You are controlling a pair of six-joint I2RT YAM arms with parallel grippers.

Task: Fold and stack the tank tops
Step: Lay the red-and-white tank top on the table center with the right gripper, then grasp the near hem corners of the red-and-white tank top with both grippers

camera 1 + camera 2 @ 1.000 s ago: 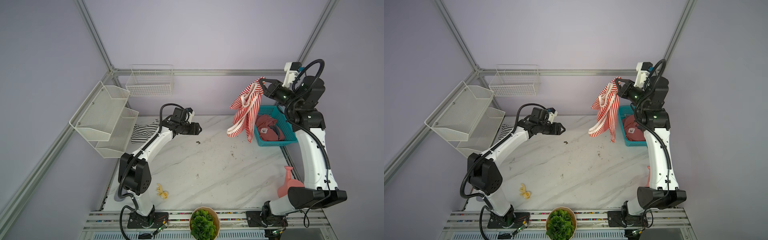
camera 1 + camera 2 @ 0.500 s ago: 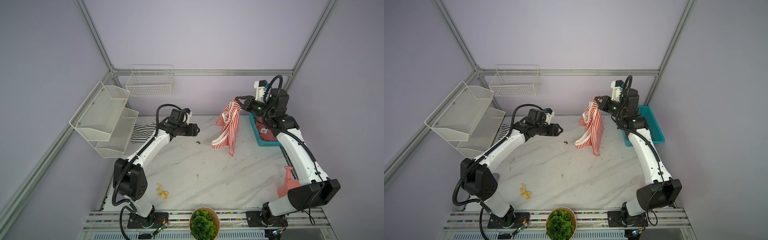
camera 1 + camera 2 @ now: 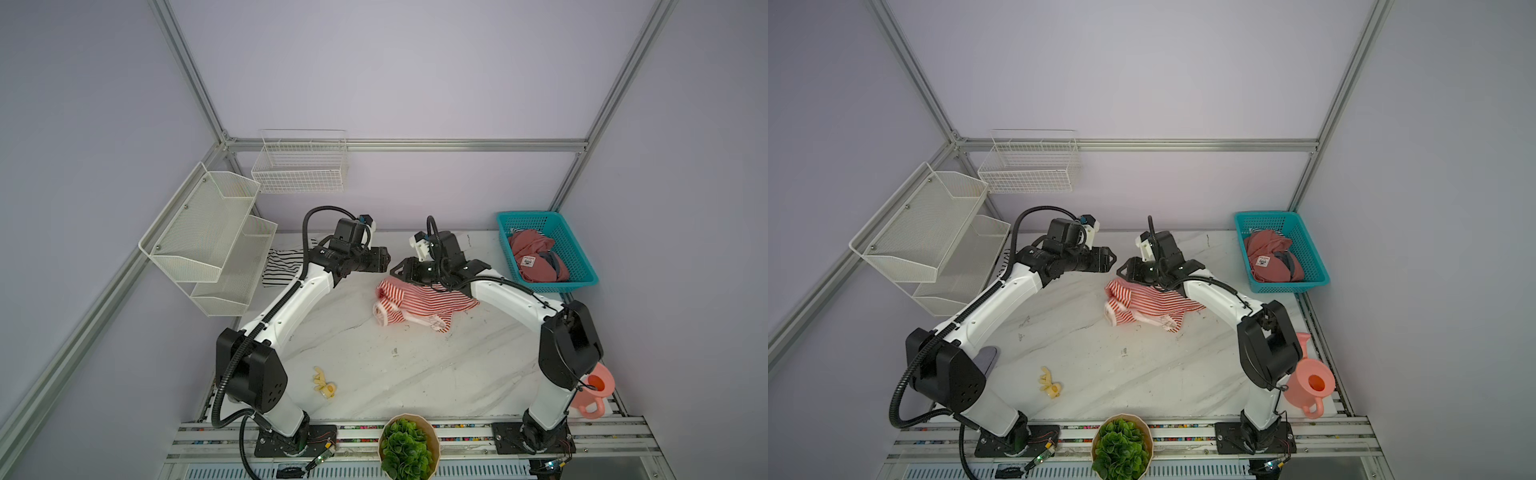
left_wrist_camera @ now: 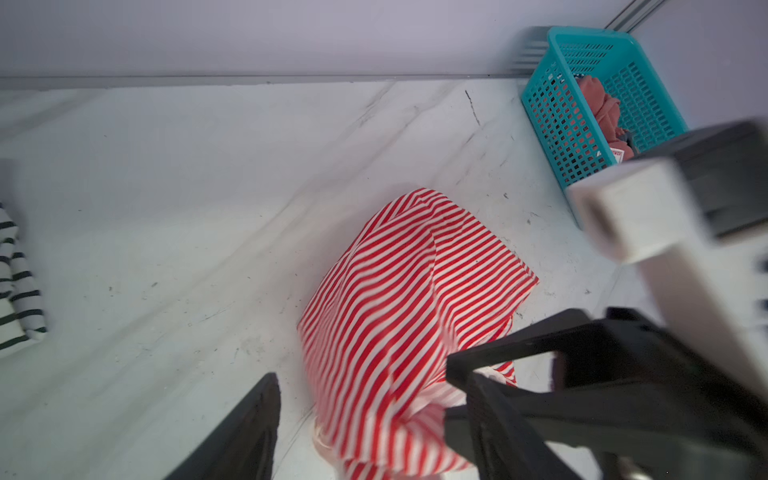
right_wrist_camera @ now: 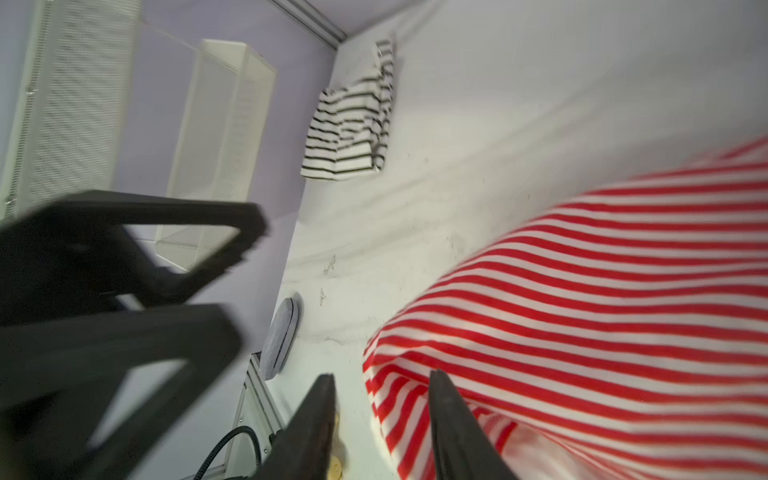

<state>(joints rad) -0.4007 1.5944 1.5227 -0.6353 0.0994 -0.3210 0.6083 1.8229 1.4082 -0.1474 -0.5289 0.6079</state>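
right gripper (image 5: 381, 374): jaws apart, empty, at the edge of the crumpled red-and-white striped tank top (image 3: 419, 301) on the white marble table (image 3: 374, 374)
left gripper (image 3: 1111, 259): jaws apart, empty, near it
black-and-white striped tank top (image 3: 282, 268): far left, looks folded
step: flatten the red one first; take two opposite corners, pull taut, then fold
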